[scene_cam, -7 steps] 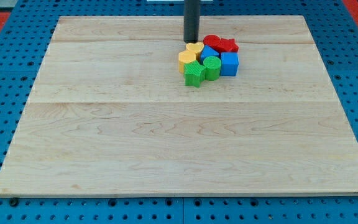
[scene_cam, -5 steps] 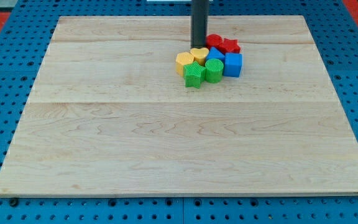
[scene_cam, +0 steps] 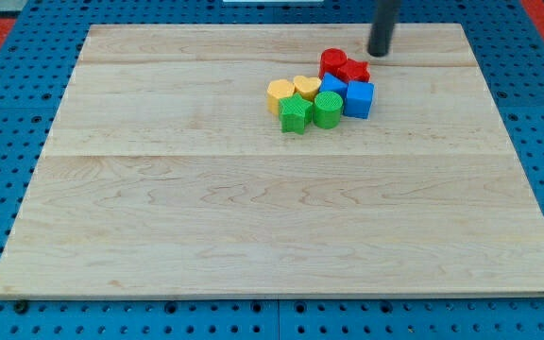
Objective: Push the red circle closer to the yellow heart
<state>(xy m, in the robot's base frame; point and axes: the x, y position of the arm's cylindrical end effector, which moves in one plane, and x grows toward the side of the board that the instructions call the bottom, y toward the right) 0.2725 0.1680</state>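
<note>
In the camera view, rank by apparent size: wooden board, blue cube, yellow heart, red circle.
1. wooden board, far the largest.
2. blue cube.
3. red circle and yellow heart: both partly hidden, too alike to rank.

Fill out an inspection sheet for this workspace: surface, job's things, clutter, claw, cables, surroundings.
Surface: pale wooden board, flat, blocks clustered toward the view's top, right of centre.
Job's things: red circle at the cluster's top; yellow heart just below and left of it, close by.
Clutter: red star, yellow hexagon, green star, green cylinder, and two blue blocks, all packed together.
Claw: none; my tip stands to the upper right of the red star, apart from it.
Cables: nothing seen.
Surroundings: blue perforated base; red patches at the top corners.
</note>
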